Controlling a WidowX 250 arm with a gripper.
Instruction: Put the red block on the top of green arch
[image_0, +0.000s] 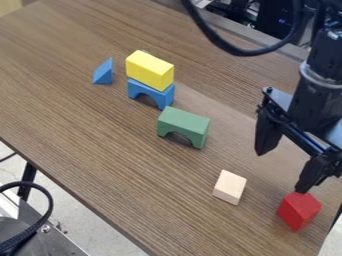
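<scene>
I have the black gripper (282, 171) over the brown wood-grain desk (133, 185), its fingers wide apart, one right by the red wooden block (298, 212), away from the green wooden arch (184, 122).

Wide-spread tool (282, 172), red block (298, 212) by one fingertip (303, 189)
</scene>
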